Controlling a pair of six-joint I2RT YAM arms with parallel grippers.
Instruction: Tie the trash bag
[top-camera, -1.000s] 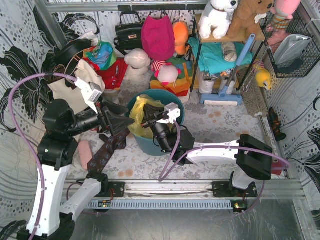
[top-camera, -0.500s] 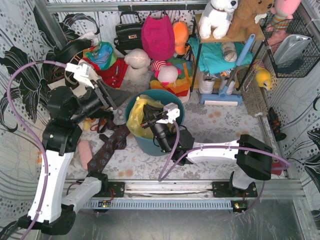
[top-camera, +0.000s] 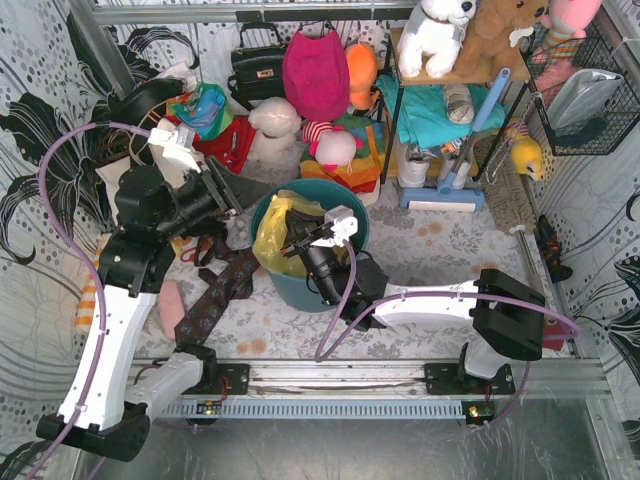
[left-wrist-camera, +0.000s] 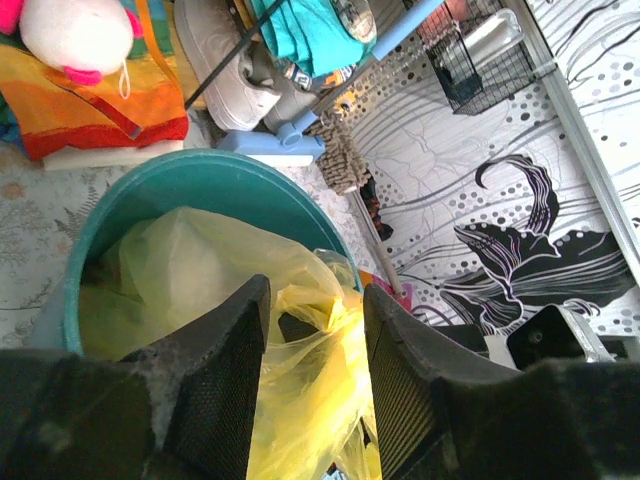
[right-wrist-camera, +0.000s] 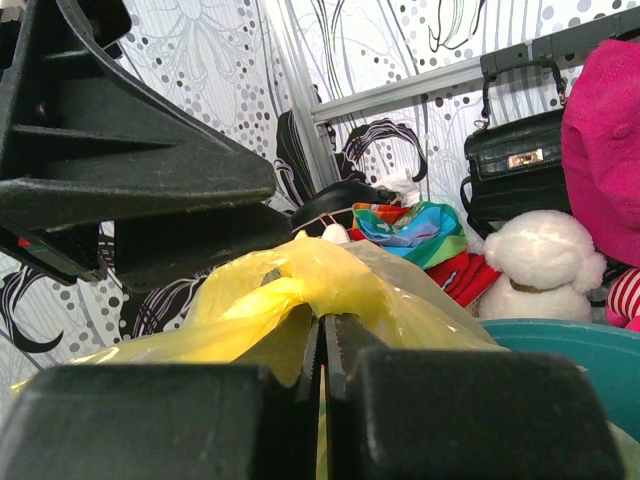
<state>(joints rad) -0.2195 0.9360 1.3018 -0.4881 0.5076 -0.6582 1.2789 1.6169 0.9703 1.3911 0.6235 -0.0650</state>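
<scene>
Probably a mock home corner in a lab: wallpaper panels (top-camera: 40, 130), plush toys (top-camera: 437, 35), handbag (top-camera: 257, 65), mop (top-camera: 480, 120), metal rail (top-camera: 330, 378).

From above and behind, my top camera looks down on the teal bin (top-camera: 298, 292); both wrist cameras see it close up, the left facing the right wall, the right facing the back-left corner.

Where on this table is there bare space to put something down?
The widest bare patch lies right of the teal round plastic bin, bordered by the blue-handled mop's base behind and the right arm in front. A narrower strip runs between bin and metal rail. Left of the bin and along the back, bags, cloths and plush toys crowd.
</scene>
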